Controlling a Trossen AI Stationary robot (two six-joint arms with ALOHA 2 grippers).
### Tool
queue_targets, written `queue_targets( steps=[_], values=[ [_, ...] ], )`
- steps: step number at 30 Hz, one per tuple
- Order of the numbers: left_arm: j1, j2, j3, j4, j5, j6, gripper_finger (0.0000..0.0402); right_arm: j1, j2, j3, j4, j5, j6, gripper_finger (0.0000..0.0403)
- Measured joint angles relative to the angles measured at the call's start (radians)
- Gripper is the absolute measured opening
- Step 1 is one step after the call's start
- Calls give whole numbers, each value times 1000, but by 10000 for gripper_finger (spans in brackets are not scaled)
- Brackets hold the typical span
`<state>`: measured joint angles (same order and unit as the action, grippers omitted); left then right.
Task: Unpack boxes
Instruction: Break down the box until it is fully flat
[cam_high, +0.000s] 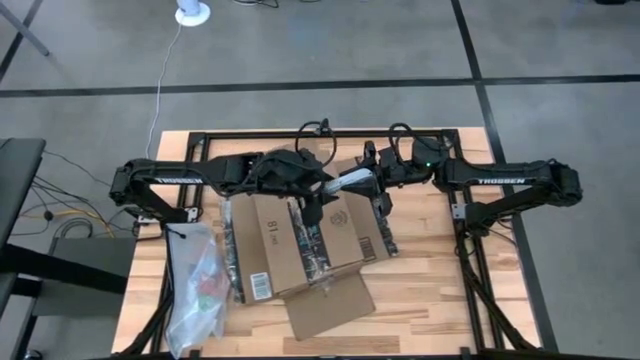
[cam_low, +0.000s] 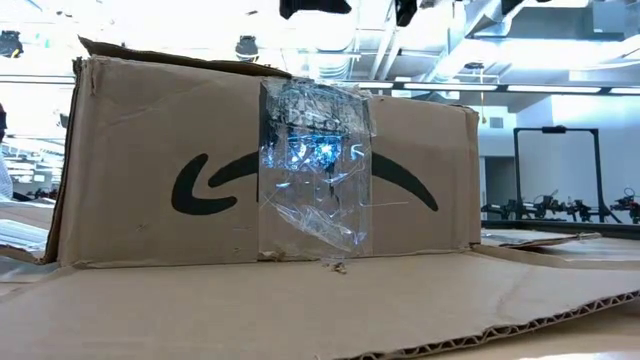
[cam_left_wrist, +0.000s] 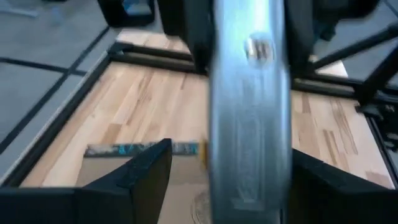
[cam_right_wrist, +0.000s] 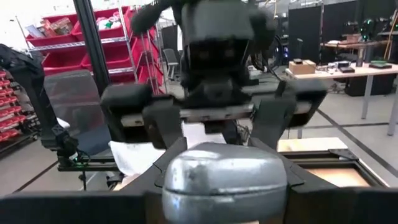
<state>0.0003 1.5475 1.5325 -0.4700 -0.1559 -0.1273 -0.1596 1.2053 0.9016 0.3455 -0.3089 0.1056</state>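
One brown box (cam_high: 300, 240) sits mid-table with flaps splayed, a clear plastic bag (cam_high: 197, 285) just beside it on the left. Over its far edge both grippers meet on a silvery tool — left gripper (cam_high: 318, 205) spread wide around it, right gripper (cam_high: 372, 182) clamped on its end

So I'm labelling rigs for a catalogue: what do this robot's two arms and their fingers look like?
Both arms are dark, nearly black, built of jointed tube-like segments. The left arm and the right arm each carry white "TROSSEN" lettering on the long segment. Thin black cables loop above the wrists. The left gripper's fingers are black and wedge-shaped.
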Motion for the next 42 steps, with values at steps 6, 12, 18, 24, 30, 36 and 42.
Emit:
queue_targets(
  steps=[6,12,18,24,30,36,42],
  values=[
    [0,5,1,16,-1,46,118,0,2,0,-16,-1,2,110],
    [0,5,1,-2,-8,55,118,-13,1,0,-37,-1,13,114],
    [1,-33,2,-141,-91,43,118,-43,-10,-2,-36,3,155,222],
    [2,-88,2,-206,-119,24,118,-60,-15,-2,-6,1,269,266],
    [10,-105,2,-335,-119,4,118,-61,-16,-2,9,1,260,269],
    [4,-105,1,-366,-116,-8,118,-57,-15,-2,10,0,255,270],
    [4,-105,1,-364,-112,-1,118,-57,-14,-2,10,0,253,270]
  ],
)
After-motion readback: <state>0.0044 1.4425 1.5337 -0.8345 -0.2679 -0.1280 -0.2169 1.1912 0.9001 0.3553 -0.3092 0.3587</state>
